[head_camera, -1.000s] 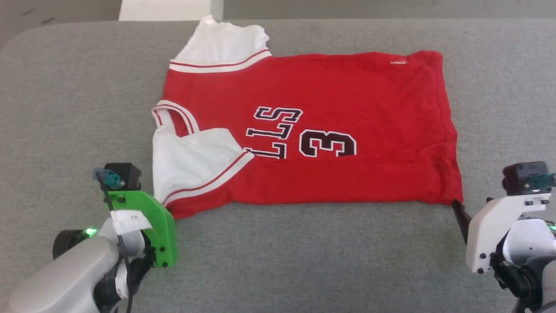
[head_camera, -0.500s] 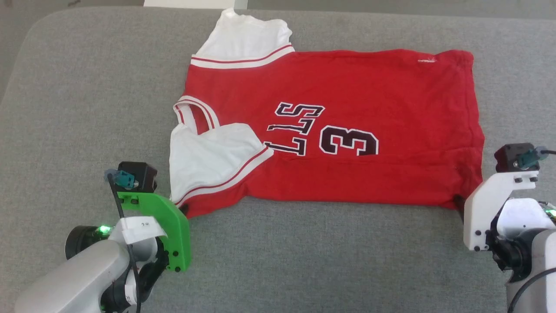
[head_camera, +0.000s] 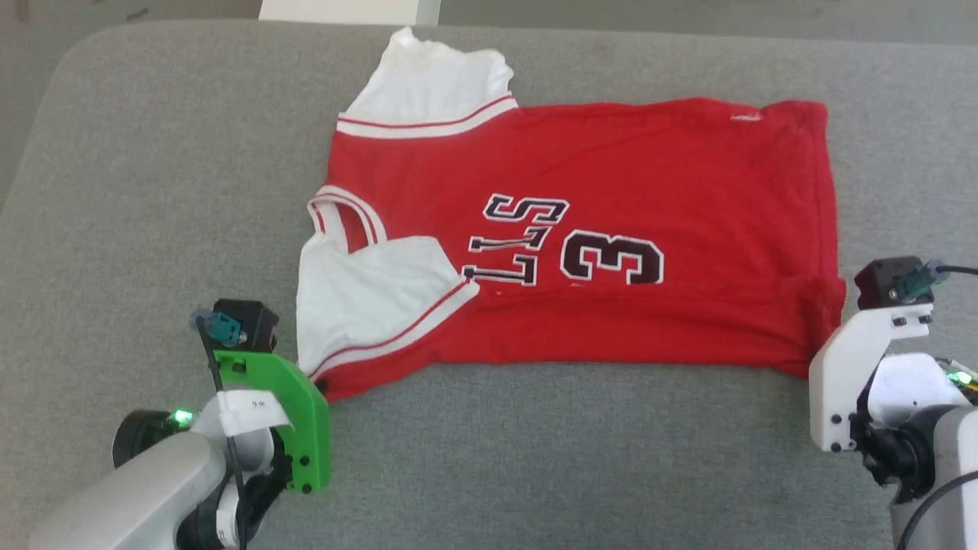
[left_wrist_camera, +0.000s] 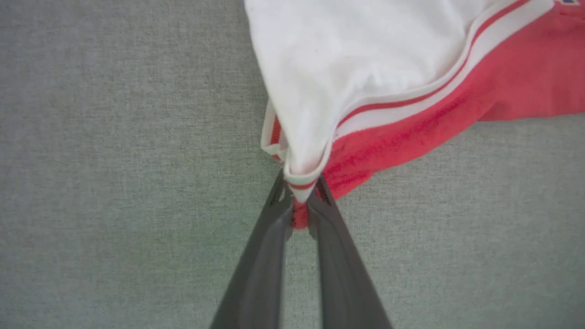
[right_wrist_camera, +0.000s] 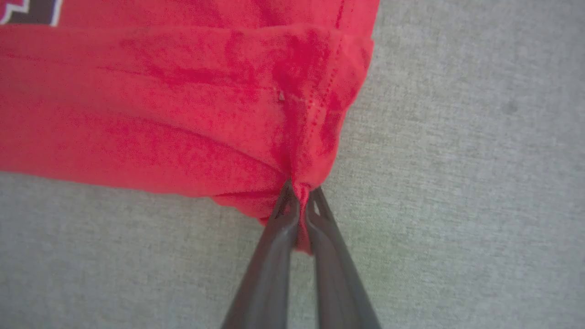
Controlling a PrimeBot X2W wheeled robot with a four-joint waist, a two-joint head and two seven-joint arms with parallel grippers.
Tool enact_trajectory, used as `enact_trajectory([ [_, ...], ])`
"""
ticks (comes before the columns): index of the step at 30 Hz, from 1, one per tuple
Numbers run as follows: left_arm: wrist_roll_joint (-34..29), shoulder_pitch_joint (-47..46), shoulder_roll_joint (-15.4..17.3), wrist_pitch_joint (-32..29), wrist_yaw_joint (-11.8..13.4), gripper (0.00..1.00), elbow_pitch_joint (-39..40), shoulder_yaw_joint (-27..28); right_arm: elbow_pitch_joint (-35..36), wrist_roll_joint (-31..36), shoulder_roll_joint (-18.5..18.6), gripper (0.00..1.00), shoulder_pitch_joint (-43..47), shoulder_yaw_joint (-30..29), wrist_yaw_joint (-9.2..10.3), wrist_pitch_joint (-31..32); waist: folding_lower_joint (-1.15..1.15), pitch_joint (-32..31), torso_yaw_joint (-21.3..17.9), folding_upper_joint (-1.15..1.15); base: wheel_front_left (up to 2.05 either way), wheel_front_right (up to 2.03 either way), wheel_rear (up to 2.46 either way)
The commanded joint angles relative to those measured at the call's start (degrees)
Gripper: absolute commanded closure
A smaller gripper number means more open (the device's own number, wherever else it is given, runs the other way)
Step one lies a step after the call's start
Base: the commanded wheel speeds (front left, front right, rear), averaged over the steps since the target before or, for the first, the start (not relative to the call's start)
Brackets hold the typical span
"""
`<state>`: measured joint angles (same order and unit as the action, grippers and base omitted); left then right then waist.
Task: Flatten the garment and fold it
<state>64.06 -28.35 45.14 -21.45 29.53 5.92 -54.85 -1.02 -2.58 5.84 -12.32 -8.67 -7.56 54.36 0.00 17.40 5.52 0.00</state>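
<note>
Pinching the red jersey T-shirt (head_camera: 611, 160) by its near corners, the left gripper (left_wrist_camera: 299, 192) clamps the striped sleeve tip and the right gripper (right_wrist_camera: 299, 194) clamps the bunched hem. Beyond the fingertips the shirt spreads over grey upholstery (head_camera: 153, 191), and a fold hides part of its lettering (head_camera: 519, 244).

The head view looks steeply down from the robot's side of the garment (head_camera: 581, 229), far enough off to take in all of it. The left wrist view looks from close by along the left gripper (left_wrist_camera: 299, 194) at the garment's near sleeve corner, the right wrist view along the right gripper (right_wrist_camera: 299, 198) at its near hem corner; the head view shares both corners
</note>
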Motion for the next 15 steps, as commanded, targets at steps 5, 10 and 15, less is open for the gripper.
enact_trajectory([
  [5, 2.0, 3.1, 1.8, -0.9, -0.4, 1.0, 0.3, -0.8, 1.0, -3.9, 2.5, 1.0, 3.7, 1.5, 0.08, 2.6, 0.0, -4.4, -1.4, 0.0, 0.0, 0.0, 0.0],
  [10, 2.8, 5.8, 3.6, -0.7, -0.4, 1.0, 1.4, -1.2, 3.9, -6.6, 4.0, 1.0, 7.0, 2.1, 0.08, 4.5, 0.0, -6.6, -1.4, 0.0, 0.0, 0.0, 0.0],
  [15, 3.6, 8.4, 5.3, 0.7, 0.3, 1.0, 2.8, -0.6, 6.4, -7.7, 5.0, 1.0, 10.0, 0.6, 0.08, 4.8, 0.0, -8.1, -1.2, 0.0, 0.0, 0.0, 0.0],
])
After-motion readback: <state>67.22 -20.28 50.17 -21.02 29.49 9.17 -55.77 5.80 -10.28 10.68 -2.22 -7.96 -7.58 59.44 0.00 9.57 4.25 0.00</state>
